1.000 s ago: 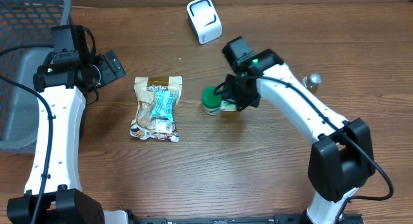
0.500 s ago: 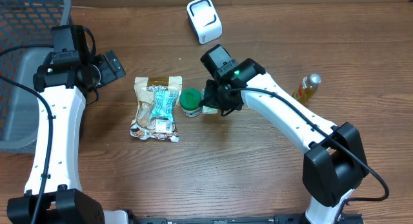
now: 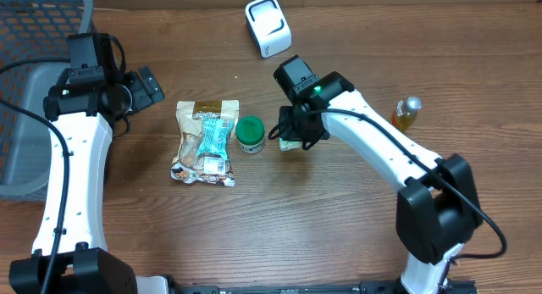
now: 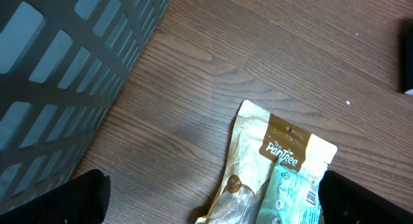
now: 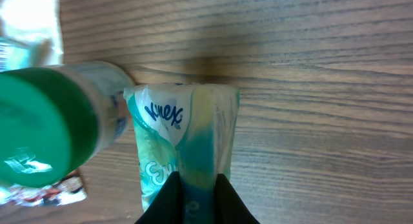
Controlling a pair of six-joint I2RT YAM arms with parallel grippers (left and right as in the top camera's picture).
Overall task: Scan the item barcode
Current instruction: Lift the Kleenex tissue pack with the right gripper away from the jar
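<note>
leaving open brown wooden table (image 3: 339, 235) along the near edge
right gripper (image 5: 195, 201) pinches teal plastic tissue pack (image 5: 184, 130) beside green-lidded jar (image 5: 39, 127); left gripper (image 3: 142, 84) gapes wide.

Bright, even indoor light from above. Overhead view sharp; soft short shadows on the table (image 3: 339, 235) under both arms (image 3: 76, 175), mild glare on the white scanner (image 3: 268, 26) at top centre. Left wrist view crisp mid-frame; left fingers (image 4: 58, 201) in bottom corners dark, blurred. Right wrist view: green lid (image 5: 32, 127) at left out of focus, tissue pack (image 5: 187, 133) soft, wood grain behind sharp.
</note>
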